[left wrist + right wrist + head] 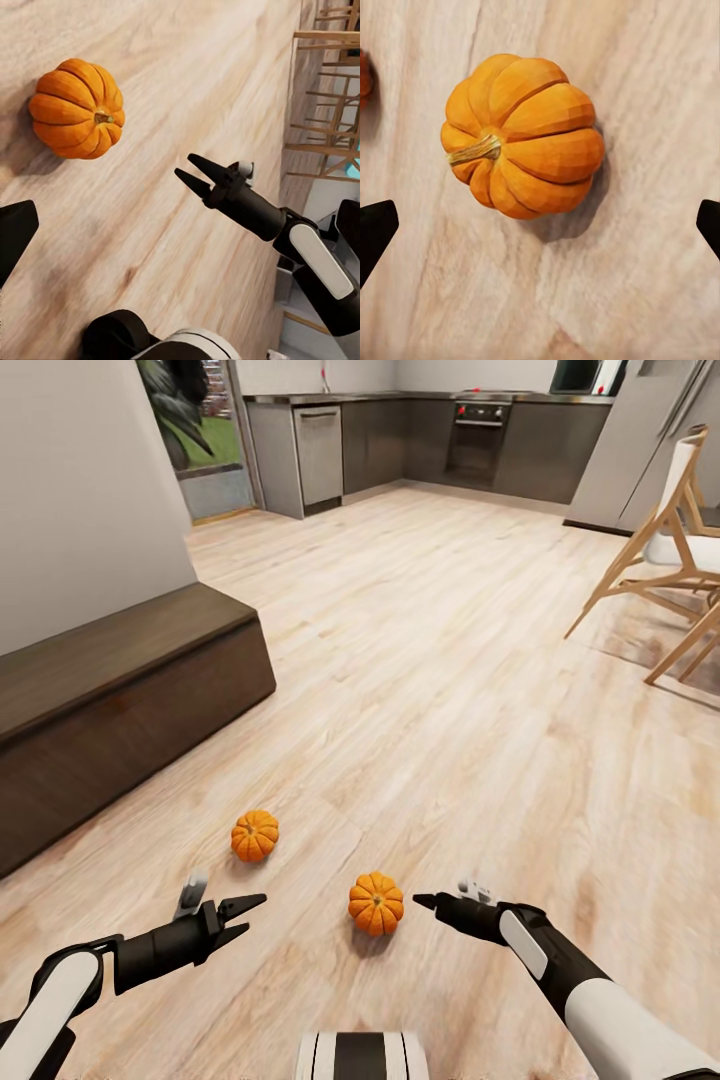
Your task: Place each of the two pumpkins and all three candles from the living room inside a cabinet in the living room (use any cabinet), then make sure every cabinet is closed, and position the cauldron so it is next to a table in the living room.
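Two orange ribbed pumpkins lie on the wood floor. The nearer pumpkin sits between my grippers. My left gripper is open a little to its left. My right gripper is open just to its right, with the fingers spread wide and not touching it. The farther pumpkin rests in front of the low dark-brown cabinet, whose fronts are shut. The candles, cauldron and table are out of view.
A white wall rises behind the cabinet. Wooden chairs stand at the right. Dark kitchen units line the far wall. Open wood floor stretches ahead. My base shows at the lower edge.
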